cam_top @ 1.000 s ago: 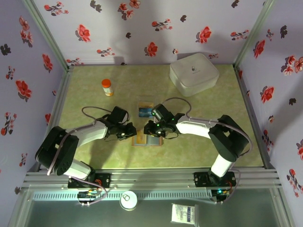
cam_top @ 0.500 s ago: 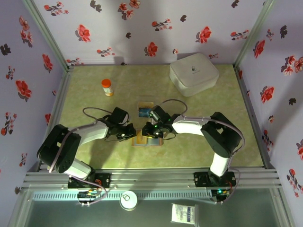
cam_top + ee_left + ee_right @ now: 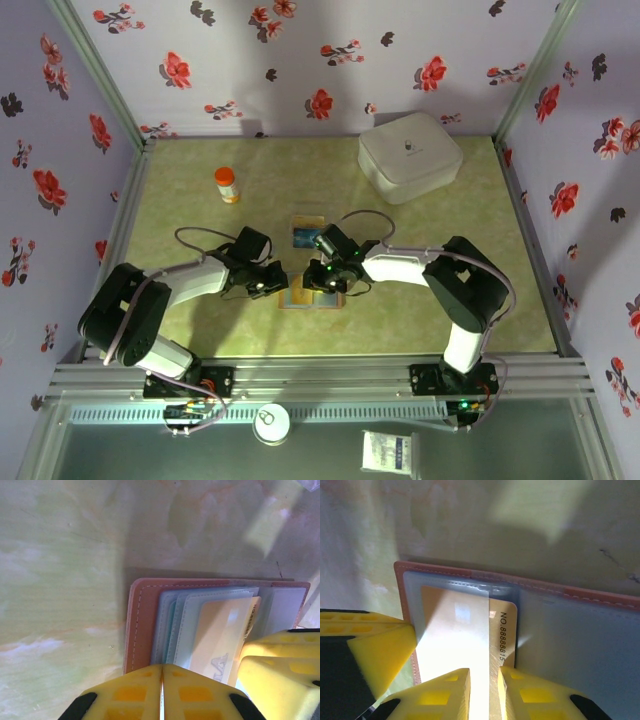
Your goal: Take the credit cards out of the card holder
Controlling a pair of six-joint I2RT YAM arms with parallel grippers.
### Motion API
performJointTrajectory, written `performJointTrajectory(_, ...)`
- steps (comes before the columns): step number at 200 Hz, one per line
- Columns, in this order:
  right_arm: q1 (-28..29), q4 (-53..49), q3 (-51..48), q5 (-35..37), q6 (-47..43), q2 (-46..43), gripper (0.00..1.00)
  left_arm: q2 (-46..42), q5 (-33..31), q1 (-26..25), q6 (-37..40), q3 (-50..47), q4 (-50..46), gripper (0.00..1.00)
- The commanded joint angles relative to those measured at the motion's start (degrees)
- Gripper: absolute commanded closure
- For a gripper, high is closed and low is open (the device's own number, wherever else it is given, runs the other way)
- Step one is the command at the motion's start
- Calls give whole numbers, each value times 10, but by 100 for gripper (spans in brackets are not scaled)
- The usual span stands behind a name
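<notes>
- One yellow card (image 3: 455,630) is the thing in hand. It lies flat in a clear sleeve (image 3: 470,595) on the leaf of the open card holder (image 3: 570,630) nearer the left arm. The strip along its numbered long edge stands clear of the sleeve, on the side toward the fold.
- Its long axis runs straight toward the right end effector (image 3: 484,677). The fingertips of that end effector sit at the card's near end, one on each side of the sleeve's edge.
- The right jaws stand a narrow slit apart. Whether they pinch the card or only press on it cannot be told.
- The left end effector (image 3: 161,672) is fully closed and empty, pads together. It sits at the outer brown border of the card holder (image 3: 140,625), and it probably pins that leaf down.
- The right arm is therefore the nearer to the card. The coming move likely depends on drawing the card across its short axis, toward the fold and away from the left end effector.
- Seen from above, the card holder (image 3: 300,297) lies on the surface (image 3: 200,330) between the left end effector (image 3: 268,282) and the right end effector (image 3: 322,275).
- A blue card (image 3: 307,236) lies on the surface just beyond the holder, already out of it.
</notes>
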Motion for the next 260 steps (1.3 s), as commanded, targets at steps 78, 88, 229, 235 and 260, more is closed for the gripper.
performJointTrajectory(78, 5, -14, -6, 27, -14, -55, 76, -48, 7, 2, 11, 18, -35, 91)
performJointTrajectory(88, 4, -16, -7, 30, -14, -59, 76, -49, 7, 0, 10, 20, -35, 92)
performJointTrajectory(229, 3, -19, -8, 22, -17, -27, 73, 8, -8, -43, 1, 38, -22, 98)
performJointTrajectory(235, 2, -18, -8, 20, -17, -26, 73, 3, -9, -43, 0, 38, -22, 97)
performJointTrajectory(260, 2, -18, -8, 20, -17, -20, 73, -11, -20, -43, -1, 39, -28, 95)
